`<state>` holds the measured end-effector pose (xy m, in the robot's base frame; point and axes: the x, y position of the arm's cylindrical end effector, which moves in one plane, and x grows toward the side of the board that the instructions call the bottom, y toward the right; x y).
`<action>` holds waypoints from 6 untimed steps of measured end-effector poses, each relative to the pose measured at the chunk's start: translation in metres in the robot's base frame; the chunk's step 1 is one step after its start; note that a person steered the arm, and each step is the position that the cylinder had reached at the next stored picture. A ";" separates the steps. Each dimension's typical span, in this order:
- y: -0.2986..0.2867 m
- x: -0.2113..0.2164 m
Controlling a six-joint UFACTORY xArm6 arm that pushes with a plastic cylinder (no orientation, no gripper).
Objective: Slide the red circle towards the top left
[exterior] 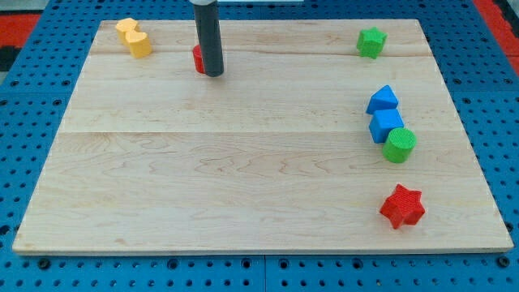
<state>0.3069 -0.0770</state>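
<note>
The red circle (197, 58) lies near the view's top left on the wooden board (243, 162), mostly hidden behind my rod; only its left edge shows. My tip (213, 75) rests on the board right against the circle's right side. A yellow block (134, 37) sits further to the view's left of the circle, near the top left corner.
A green star-like block (371, 42) is at the top right. A blue triangle block (383, 100), a blue cube (385, 124) and a green cylinder (399, 145) cluster at the right. A red star (402, 206) lies at the bottom right.
</note>
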 end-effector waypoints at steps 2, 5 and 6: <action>-0.006 -0.053; -0.059 -0.072; -0.056 -0.078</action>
<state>0.2293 -0.1334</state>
